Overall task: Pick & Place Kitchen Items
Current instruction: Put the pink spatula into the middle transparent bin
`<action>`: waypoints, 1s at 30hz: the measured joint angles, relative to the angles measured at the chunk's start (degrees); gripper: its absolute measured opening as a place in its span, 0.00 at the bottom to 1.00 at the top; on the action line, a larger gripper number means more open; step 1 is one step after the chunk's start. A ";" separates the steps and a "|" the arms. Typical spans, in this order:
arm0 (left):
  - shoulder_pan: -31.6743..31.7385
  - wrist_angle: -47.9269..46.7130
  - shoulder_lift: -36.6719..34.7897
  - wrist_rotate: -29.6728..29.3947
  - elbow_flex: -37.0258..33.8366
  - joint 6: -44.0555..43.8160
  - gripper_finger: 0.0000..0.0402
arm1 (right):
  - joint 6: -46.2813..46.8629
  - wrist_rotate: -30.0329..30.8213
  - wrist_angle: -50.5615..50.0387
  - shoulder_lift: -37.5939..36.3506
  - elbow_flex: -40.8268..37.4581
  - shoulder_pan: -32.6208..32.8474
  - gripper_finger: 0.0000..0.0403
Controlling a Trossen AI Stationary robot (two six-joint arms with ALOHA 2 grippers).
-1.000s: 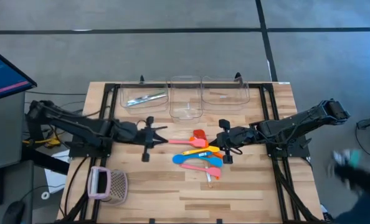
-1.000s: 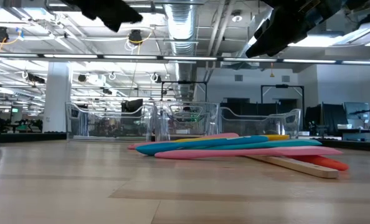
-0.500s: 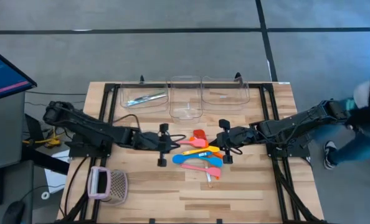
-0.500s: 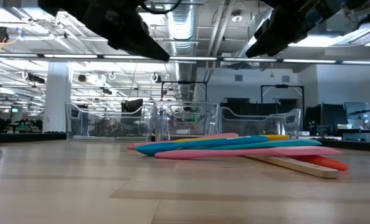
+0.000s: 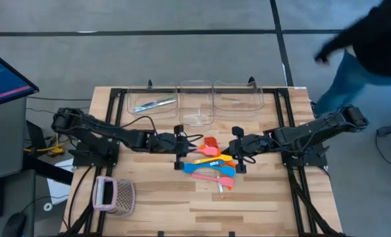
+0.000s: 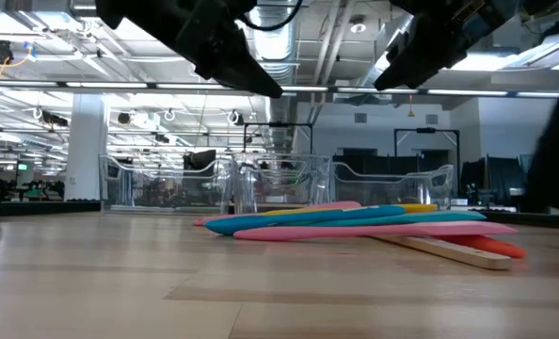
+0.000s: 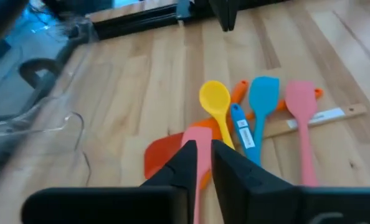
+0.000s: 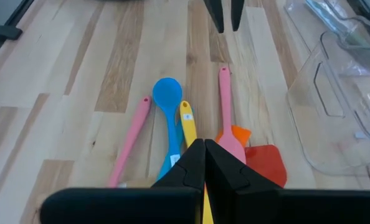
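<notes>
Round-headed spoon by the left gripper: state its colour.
Yellow; the spoon shows best in the left wrist view.

Left gripper (image 5: 184, 148) extended well above the table toward its centre, fingers slightly parted. Right gripper (image 5: 232, 149) opposite, raised above table, fingers closed, empty.

Two matte black jointed arms, the left arm (image 5: 110, 136) and the right arm (image 5: 307, 133), are built of slim tubular links. Thin black cables loop along the left one. Each ends in tapered black fingers (image 7: 188, 163).
</notes>
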 joint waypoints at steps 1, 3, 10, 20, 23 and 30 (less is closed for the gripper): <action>0.44 -0.20 0.20 0.89 0.00 -0.30 0.12 | 0.02 -0.02 -0.35 0.00 0.00 0.00 0.00; 1.32 -1.34 0.25 2.87 -0.02 -0.42 0.15 | 0.00 0.00 -0.64 0.00 0.00 0.00 0.00; 4.07 -1.43 0.22 8.96 0.63 -1.66 0.18 | -0.08 -0.02 -0.64 0.00 0.00 0.00 0.00; 7.56 -2.17 0.21 9.56 0.83 -1.95 0.08 | -0.13 0.00 -0.77 0.00 0.00 0.00 0.00; 7.58 -2.16 0.21 9.55 0.83 -1.93 0.07 | -0.15 0.02 -0.77 0.00 0.00 0.00 0.00; 7.56 -2.02 0.21 9.58 0.83 -1.93 0.05 | -3.07 0.10 -0.35 0.00 0.00 0.00 0.00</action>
